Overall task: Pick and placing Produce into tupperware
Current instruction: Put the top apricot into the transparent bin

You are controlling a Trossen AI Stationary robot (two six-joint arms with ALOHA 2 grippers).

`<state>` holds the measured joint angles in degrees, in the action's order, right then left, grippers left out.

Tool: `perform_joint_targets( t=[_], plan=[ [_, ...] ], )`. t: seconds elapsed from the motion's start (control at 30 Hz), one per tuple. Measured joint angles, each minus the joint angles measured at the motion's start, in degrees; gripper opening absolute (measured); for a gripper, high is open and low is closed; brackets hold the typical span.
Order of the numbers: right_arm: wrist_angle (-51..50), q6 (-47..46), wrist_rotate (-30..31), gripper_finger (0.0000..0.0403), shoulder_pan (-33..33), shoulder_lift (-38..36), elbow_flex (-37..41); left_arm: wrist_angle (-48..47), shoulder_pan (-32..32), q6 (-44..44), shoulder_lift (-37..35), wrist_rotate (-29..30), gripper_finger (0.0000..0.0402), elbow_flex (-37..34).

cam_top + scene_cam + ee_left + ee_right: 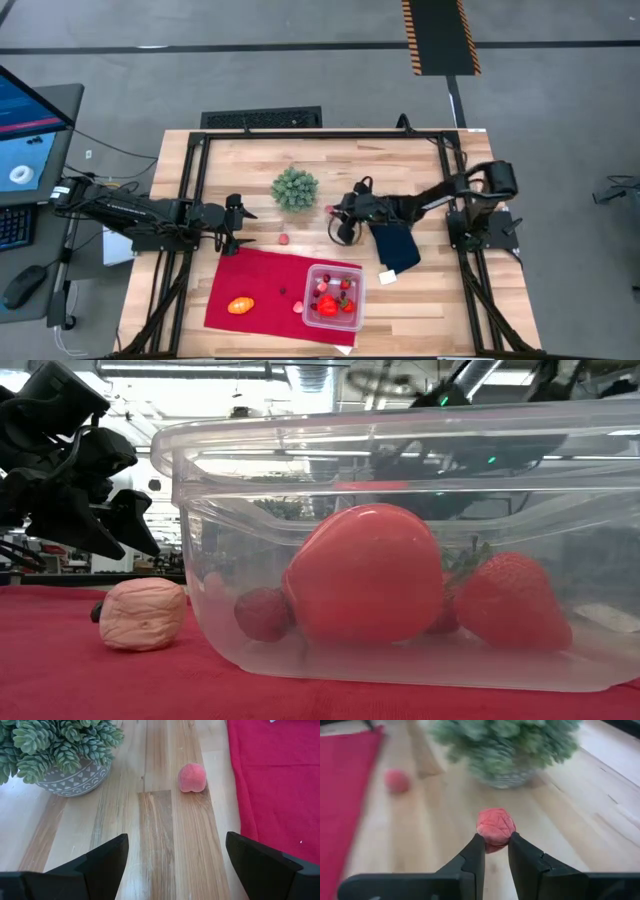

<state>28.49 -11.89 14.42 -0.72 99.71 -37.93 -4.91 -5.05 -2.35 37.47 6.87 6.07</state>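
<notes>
A slip was judged the main risk: the right gripper (493, 851) was seen pinching a small pink piece (495, 826) only at the fingertips, so the piece could have popped free during a lift. The jaws were narrowly apart, clamped on it, apparently just right of the plant (295, 188) at upper centre. The left gripper (175, 857) was held wide apart and empty at centre left. The tub (333, 296), lower centre, held red produce.

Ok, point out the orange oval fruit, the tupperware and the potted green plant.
orange oval fruit (240, 305): high view, middle of its body, on the red cloth.
tupperware (356, 271): high view, far right corner of its rim.
potted green plant (295, 188): high view, centre of its foliage.
</notes>
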Motion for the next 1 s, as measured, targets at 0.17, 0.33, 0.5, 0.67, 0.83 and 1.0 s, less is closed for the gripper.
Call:
perform_joint_targets(
  t=[0.17,0.33,0.5,0.67,0.83,1.0],
  plan=[
    [-3.6,-0.2,4.0,0.0098,-7.0,-5.9,0.7,0.0,0.0,0.0,0.0,0.0,0.0326,0.0],
    [-4.3,-0.2,6.4,0.0098,-14.3,-10.4,0.7,0.0,0.0,0.0,0.0,0.0,0.0326,0.0],
    [-5.1,-0.2,6.2,0.0098,-21.8,-12.9,0.1,0.0,0.0,0.0,0.0,0.0,0.0326,0.0],
    [-7.2,-0.2,6.2,0.0098,-27.9,-13.2,-3.5,0.0,0.0,0.0,0.0,0.0,0.0326,0.0],
    [-11.9,-1.3,6.7,0.0098,-32.5,-8.4,-9.4,0.0,0.0,0.0,0.0,0.0,0.0326,0.0],
    [-19.0,-3.8,6.8,0.0098,-32.0,-1.4,-16.8,-0.1,0.0,0.0,0.0,0.0,0.0326,0.0]
  ],
)
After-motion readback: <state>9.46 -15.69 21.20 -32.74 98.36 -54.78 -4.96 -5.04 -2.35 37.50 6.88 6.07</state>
